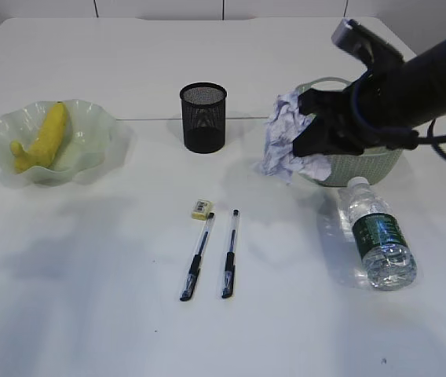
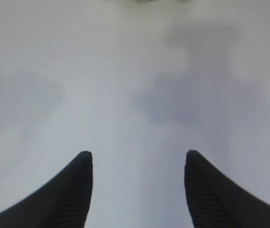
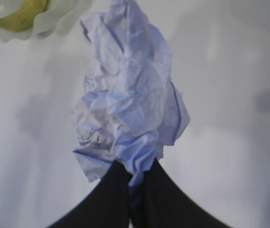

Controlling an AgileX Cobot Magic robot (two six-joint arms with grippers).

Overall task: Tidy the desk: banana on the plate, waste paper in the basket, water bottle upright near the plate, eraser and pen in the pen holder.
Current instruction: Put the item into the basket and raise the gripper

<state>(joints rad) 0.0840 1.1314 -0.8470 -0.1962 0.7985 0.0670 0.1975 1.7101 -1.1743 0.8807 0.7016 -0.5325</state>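
- The right arm's fingers (image 3: 135,190) are pressed together on the bottom edge of the waste paper (image 3: 128,99), a crumpled, pale bluish-white wad hanging loose and deeply creased.
- From across the room, that wad (image 1: 286,137) is held up against the near-left rim of the basket (image 1: 364,169), a pale green woven tub; the arm covers most of the basket's opening, so its inside cannot be seen.
- The left arm's fingers (image 2: 137,190) stand spread over bare bench (image 2: 135,71), holding nothing; that arm is not visible in the wide view.
- In front of the basket the water bottle (image 1: 376,236) lies on its side.
- Left of the basket stands the black mesh pen holder (image 1: 203,118); nearer lie the eraser (image 1: 201,208) and two pens (image 1: 198,258), (image 1: 230,254).
- Far left of the basket, the banana (image 1: 44,137) sits on the plate (image 1: 97,129).
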